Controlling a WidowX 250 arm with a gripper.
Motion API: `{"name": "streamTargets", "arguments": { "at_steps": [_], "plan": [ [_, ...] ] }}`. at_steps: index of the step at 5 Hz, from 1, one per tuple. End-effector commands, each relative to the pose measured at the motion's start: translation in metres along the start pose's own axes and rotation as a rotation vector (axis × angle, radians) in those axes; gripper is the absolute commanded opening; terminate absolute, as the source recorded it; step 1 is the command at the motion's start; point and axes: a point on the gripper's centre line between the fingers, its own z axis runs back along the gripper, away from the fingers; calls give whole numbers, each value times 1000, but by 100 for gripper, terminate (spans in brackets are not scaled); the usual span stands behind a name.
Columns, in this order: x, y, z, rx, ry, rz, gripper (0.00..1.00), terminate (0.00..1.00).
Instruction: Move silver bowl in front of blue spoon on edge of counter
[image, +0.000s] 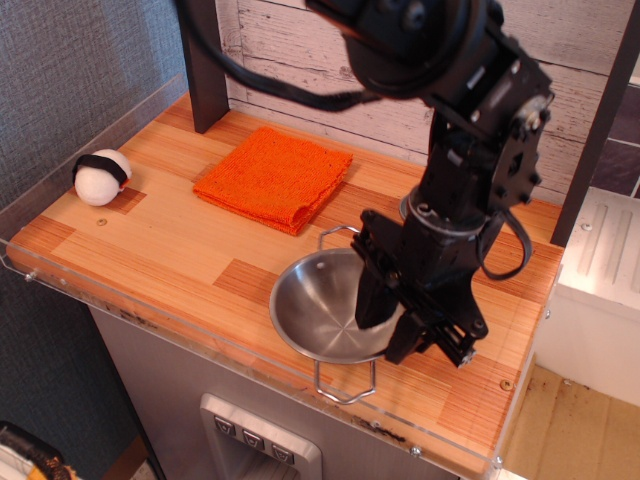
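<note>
The silver bowl (320, 315) is near the front edge of the counter (180, 260), right of its middle. One wire handle (345, 380) sticks out over the clear front rim, the other (335, 233) points to the back. My gripper (385, 325) is shut on the bowl's right rim, one finger inside the bowl and one outside. The bowl looks slightly tilted. The blue spoon is not in view; the arm hides the counter behind the bowl.
A folded orange cloth (275, 177) lies at the back middle. A white ball with a black band (101, 177) sits at the left edge. A dark post (205, 60) stands at the back left. A white unit (600, 270) stands off the right end.
</note>
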Motion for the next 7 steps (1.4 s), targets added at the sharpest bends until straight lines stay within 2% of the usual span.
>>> {"name": "streamTargets", "arguments": {
  "at_steps": [1, 2, 3, 4, 6, 7],
  "plan": [
    [-21, 30, 54, -17, -172, 123, 100, 0],
    [-49, 75, 64, -120, -156, 350, 100, 0],
    [-61, 103, 64, -142, -145, 445, 100, 0],
    [-51, 100, 56, -153, -116, 447, 100, 0],
    [-48, 95, 57, -83, -132, 405, 100, 0],
    [-48, 95, 57, -83, -132, 405, 100, 0]
  ]
}}
